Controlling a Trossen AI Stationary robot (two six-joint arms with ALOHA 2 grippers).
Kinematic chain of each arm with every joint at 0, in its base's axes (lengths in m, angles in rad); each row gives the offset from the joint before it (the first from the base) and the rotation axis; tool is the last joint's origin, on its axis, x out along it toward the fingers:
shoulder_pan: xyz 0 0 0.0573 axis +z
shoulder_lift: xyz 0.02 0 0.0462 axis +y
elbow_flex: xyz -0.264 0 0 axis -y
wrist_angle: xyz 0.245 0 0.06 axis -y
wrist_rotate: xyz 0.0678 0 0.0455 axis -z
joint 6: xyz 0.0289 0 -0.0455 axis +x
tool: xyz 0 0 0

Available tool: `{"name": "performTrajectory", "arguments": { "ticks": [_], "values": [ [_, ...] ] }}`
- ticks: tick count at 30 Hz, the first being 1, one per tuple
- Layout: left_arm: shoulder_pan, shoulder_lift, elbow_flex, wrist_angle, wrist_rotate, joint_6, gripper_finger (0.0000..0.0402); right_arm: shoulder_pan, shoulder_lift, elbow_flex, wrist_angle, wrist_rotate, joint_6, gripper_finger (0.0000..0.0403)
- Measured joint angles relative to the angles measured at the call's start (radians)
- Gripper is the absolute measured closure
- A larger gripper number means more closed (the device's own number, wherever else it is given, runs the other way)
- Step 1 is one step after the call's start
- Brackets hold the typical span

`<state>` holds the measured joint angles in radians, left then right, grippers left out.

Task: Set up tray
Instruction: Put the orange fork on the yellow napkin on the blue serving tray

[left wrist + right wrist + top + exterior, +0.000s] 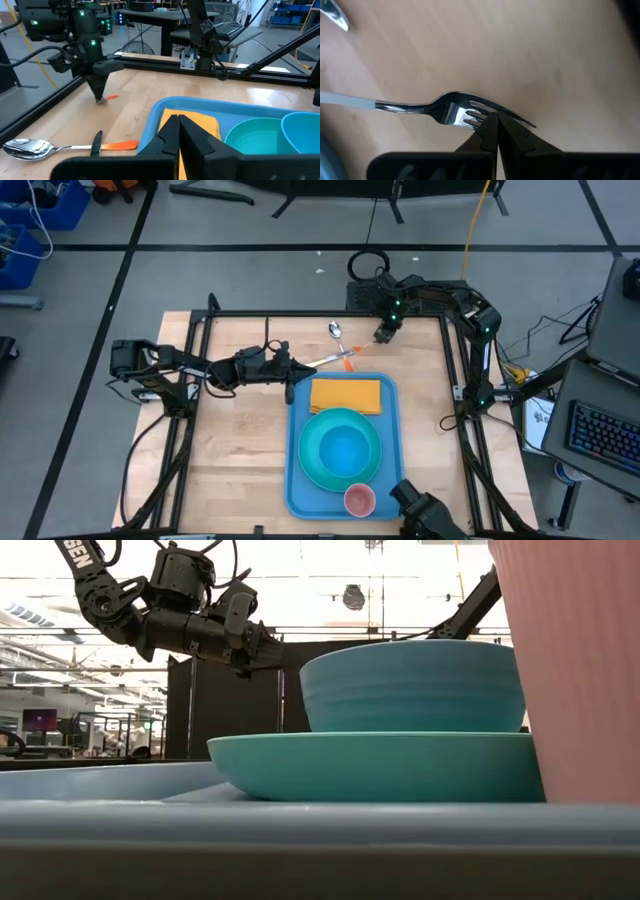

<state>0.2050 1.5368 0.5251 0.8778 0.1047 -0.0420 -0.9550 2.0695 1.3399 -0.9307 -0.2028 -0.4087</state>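
Resting on the wooden table (230, 440) toward its right half, the light-blue tray (296, 480) reaches from the near edge to well past mid-table. On it a round turquoise plate (312, 470) carries a turquoise bowl (345, 445), the two stacked as the low view shows, plate (380, 765) under bowl (415, 685). A folded yellow napkin (346, 394) lies flat at the tray's far end, just beyond the plate, and a pink cup (360, 500) stands at the near end, touching or just beside the plate's rim.

The left arm stretches across from the table's left side, its left gripper (287, 370) hovering above the table at the tray's far left corner; in its wrist view the fingers (167, 137) are pressed together with nothing between them, over the napkin's edge (192, 120).

The right arm comes in from the far right corner, its right gripper (382, 335) pointing down near the table's far edge. Its closed tips (490, 127) sit at the tines of a fork (455, 110); whether they pinch the tines or only touch them cannot be told.

A spoon (337, 332) with an orange handle lies on the wood between the two grippers, beyond the tray, its bowl (27, 148) bright metal in the left wrist view.
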Motion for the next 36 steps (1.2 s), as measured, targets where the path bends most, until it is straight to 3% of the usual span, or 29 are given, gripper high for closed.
{"name": "performTrajectory", "arguments": {
  "ticks": [16, 26, 29, 36],
  "values": [
    [0.000, 0.000, 0.000, 0.003, 0.000, -0.014, 0.0384, 0.015, 0.001, -0.032, -0.179, 0.035, 0.345, 0.0403],
    [-0.014, 0.000, 0.000, -0.007, 0.000, -0.012, 0.0390, 0.047, 0.005, -0.035, -0.301, 0.217, 0.494, 0.0403],
    [-0.018, 0.000, 0.000, -0.007, 0.000, -0.012, 0.0382, 0.060, 0.004, -0.035, -0.324, 0.276, 0.513, 0.0403],
    [-0.019, 0.000, 0.000, -0.007, 0.000, -0.013, 0.0396, 0.082, 0.002, -0.035, -0.329, 0.280, 0.461, 0.0403]
  ]
}}
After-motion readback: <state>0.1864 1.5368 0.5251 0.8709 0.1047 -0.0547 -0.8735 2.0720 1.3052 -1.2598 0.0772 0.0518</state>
